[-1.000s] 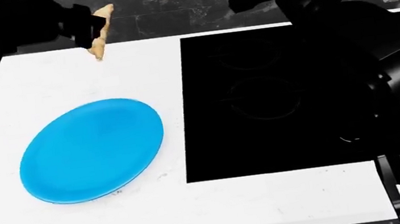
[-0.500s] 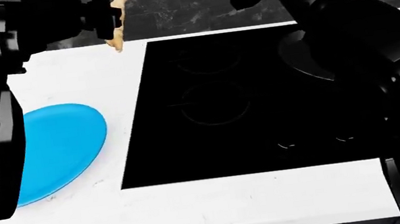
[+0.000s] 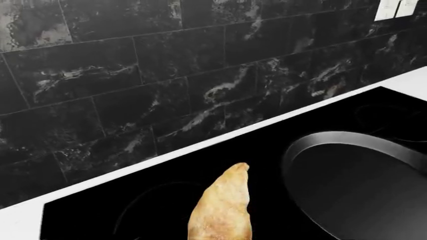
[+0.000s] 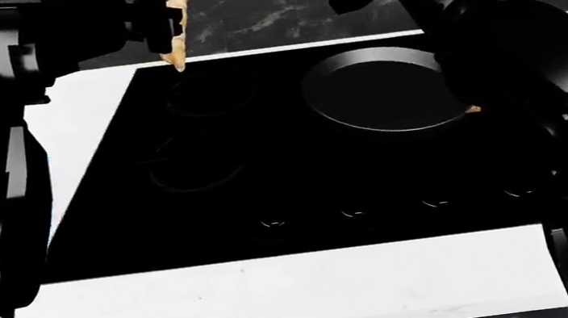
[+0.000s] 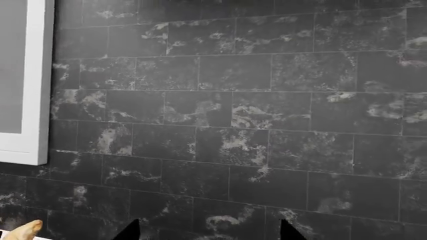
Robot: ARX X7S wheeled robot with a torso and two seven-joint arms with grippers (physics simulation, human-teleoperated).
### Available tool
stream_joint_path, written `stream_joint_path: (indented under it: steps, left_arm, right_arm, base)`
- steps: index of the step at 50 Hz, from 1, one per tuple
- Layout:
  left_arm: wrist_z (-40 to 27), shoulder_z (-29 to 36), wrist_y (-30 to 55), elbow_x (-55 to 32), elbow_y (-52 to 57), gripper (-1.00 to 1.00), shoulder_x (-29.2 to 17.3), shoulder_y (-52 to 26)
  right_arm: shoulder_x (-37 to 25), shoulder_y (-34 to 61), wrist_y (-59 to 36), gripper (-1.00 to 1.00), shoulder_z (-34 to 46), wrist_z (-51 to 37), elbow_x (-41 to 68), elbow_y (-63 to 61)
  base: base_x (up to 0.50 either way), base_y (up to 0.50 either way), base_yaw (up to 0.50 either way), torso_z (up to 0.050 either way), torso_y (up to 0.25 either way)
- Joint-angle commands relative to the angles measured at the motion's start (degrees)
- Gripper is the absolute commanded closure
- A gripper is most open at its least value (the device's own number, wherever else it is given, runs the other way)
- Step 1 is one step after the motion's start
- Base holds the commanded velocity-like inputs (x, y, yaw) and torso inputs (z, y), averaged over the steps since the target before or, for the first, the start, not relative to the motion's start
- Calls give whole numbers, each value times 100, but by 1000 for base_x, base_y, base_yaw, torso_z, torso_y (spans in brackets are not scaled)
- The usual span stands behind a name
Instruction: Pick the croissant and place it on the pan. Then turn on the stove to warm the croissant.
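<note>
Left gripper (image 4: 161,24) closed on the croissant (image 4: 177,27), pastry hanging tip-down above the stove's (image 4: 265,186) back left corner, near the tiled wall (image 3: 133,90). Pan (image 4: 384,90) sits in the middle of the stove, well apart from the pastry. Right gripper (image 5: 210,231) raised toward the wall, fingertips spread, nothing between them. Judgement: carry the pastry across until centred over the pan, lower close to its floor, then release; dropping from height risks a bounce over the shallow rim.
</note>
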State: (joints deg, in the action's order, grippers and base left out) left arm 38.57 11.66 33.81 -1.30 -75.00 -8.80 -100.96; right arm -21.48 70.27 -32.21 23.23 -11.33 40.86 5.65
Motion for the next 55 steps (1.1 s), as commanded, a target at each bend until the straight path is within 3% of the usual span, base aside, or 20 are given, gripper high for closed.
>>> stream_joint_path:
  steps: [1,46,55]
  left_arm:
    - [-14,-146,30,72,3,100,27,0]
    - [77,-199,57,124,3,100,59,88]
    - [177,-106,123,149,3,100,42,101]
  right_arm:
    - [-18,-59,51,-100,-27,5,38,-67]
    - [-30,-91,94,-100,35,-1,44,-90]
    - [-19,-21,23,-100,75,31,68,-39]
  base:
    - [0,-500,0,0,0]
    - [0,-500,0,0,0]
    - [247,0,0,0,0]
